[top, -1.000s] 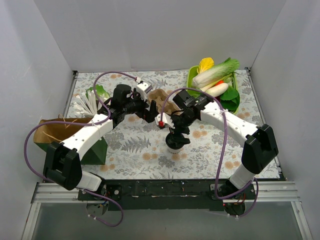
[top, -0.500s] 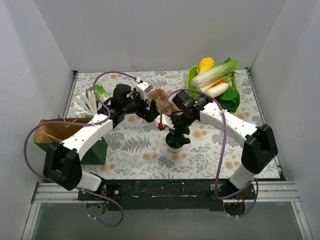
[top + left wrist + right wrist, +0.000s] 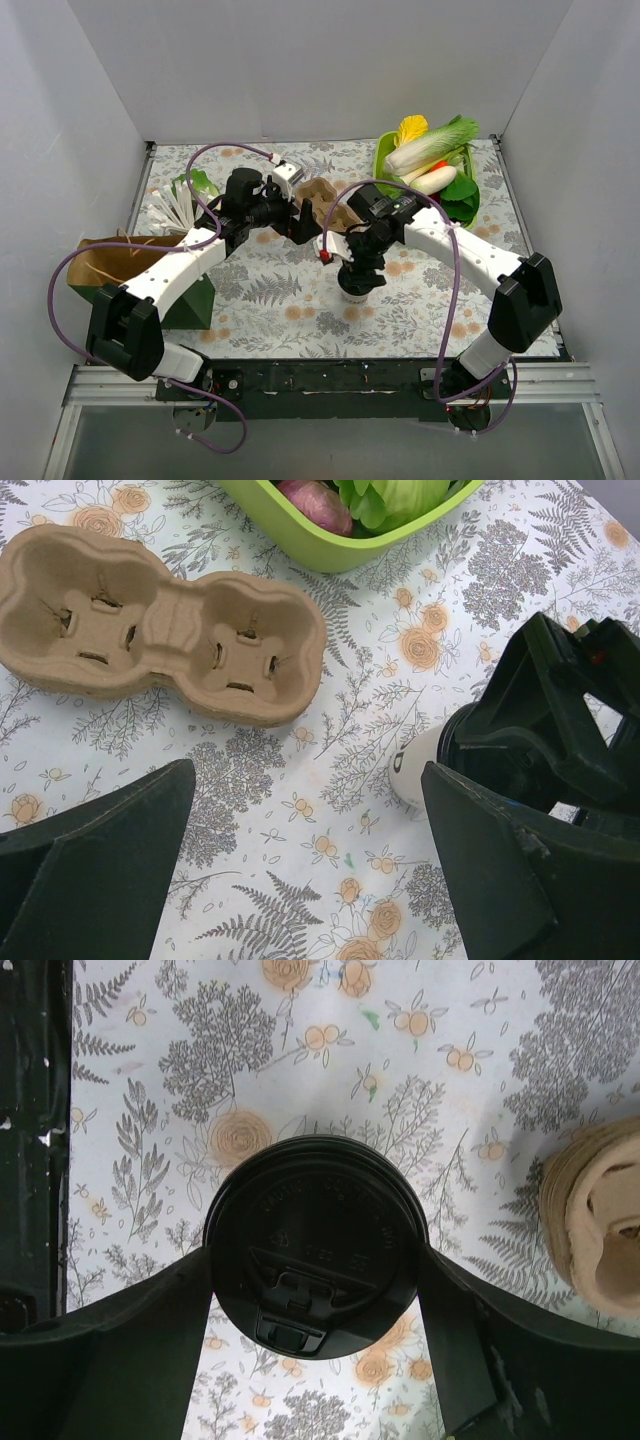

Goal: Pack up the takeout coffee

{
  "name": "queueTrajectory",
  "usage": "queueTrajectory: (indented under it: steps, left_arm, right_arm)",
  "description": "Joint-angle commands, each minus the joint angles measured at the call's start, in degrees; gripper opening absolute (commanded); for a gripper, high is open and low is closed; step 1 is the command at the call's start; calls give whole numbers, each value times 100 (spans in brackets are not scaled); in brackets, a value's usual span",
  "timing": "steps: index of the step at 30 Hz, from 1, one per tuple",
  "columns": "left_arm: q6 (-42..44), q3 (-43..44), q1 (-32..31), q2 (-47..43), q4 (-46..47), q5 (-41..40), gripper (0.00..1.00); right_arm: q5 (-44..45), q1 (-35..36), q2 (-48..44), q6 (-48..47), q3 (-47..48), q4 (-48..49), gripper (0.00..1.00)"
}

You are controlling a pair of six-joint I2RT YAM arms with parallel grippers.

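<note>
The right arm (image 3: 440, 235) angles downward; right fingers (image 3: 120, 1360) clamp the takeout coffee (image 3: 315, 1235) lid; left fingers (image 3: 90, 850) stand apart.

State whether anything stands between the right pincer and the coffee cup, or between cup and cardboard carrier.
Nothing visible. The right pincer clasps the coffee cup at its lid. Between cup and cardboard carrier lies only bare tablecloth, though the open left pincer hovers near that stretch.
</note>
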Motion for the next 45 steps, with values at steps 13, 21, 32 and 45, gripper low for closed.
queueTrajectory:
  steps: [13, 21, 32, 45]
  left_arm:
    - [-399, 283, 22, 239, 332, 475, 98]
    - [-514, 521, 22, 459, 350, 599, 98]
    - [-496, 565, 22, 433, 262, 599, 98]
    - [-276, 617, 22, 275, 68, 572, 98]
  right_arm:
    - [195, -3366, -1455, 6, -755, -826, 62]
    - [-95, -5672, -1271, -434, -782, -800, 61]
    - [-271, -6676, -779, -584, -571, -703, 79]
    - [-885, -6650, -946, -83, 554, -1045, 98]
